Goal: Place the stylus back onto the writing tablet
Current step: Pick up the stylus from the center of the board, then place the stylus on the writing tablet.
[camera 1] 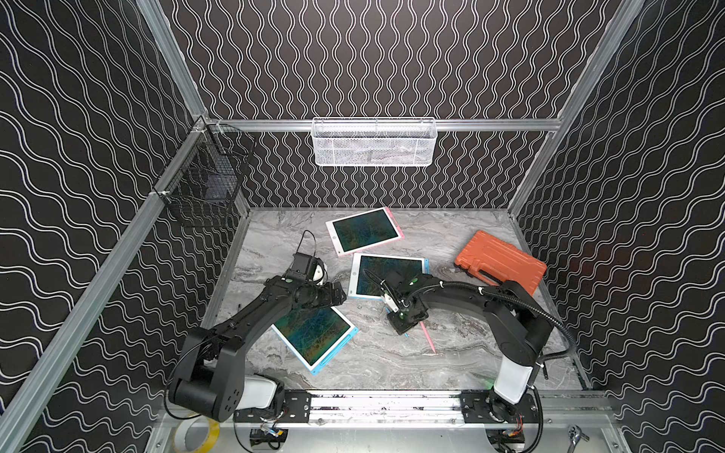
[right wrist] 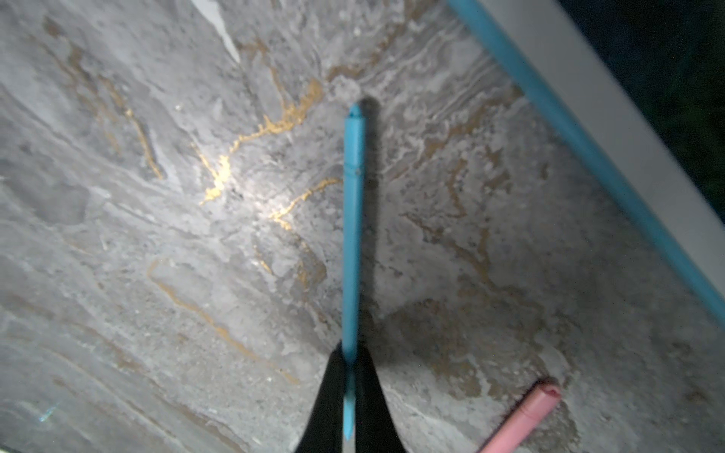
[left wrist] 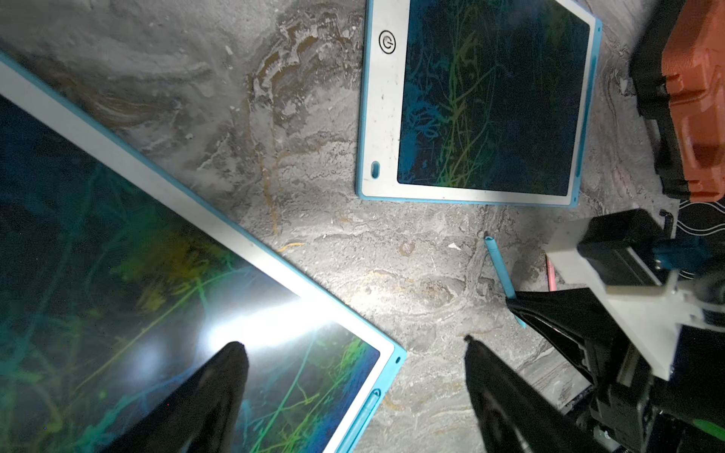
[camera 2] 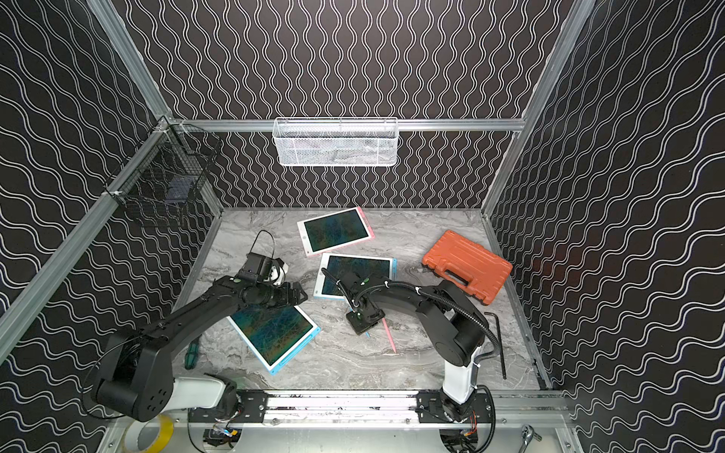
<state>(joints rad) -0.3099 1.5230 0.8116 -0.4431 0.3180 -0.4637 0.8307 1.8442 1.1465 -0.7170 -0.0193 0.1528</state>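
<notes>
Your right gripper [right wrist: 349,376] is clamped on the blue stylus [right wrist: 353,235], pinching it close to one end. The stylus sits just off the near edge of the middle writing tablet [left wrist: 386,117], with its free end pointing toward that edge without touching it. A pink stylus [right wrist: 525,415] lies on the table [right wrist: 157,196] beside the gripper, farther from the tablet. Your left gripper [left wrist: 353,361] stands wide open and empty near the tablet's button-side corner, apart from it.
</notes>
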